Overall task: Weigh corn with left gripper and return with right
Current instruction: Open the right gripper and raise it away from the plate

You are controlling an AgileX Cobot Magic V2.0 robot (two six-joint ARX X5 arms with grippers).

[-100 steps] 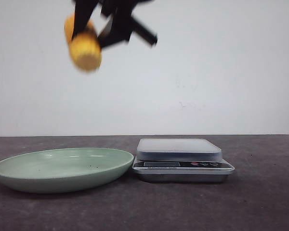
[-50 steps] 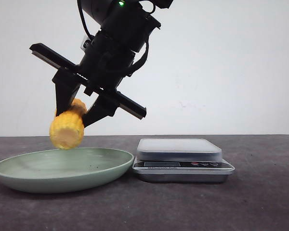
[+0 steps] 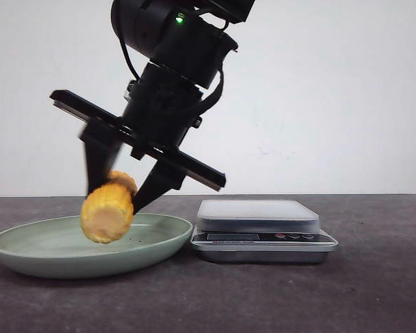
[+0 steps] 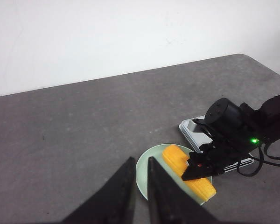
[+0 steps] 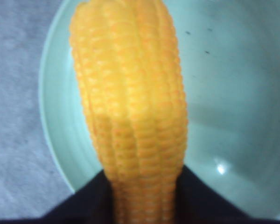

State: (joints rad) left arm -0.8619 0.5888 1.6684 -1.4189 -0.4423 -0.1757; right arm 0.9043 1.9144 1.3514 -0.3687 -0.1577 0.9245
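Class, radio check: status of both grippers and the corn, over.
Right gripper opening, corn still in it, low over green plate. Left gripper nearly shut, empty, well back. Scale bare beside plate.

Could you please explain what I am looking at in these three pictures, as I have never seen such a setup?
This is a robot with two black arms, each ending in a two-fingered hand. One picture looks forward over a dark table. The other two come from cameras on each wrist. On the table are a pale green plate and a small kitchen scale with nothing on it. The right hand grips a piece of yellow corn low over the plate, and its own camera shows the corn close up. The left hand is nearly closed, holds nothing and is off to the side.
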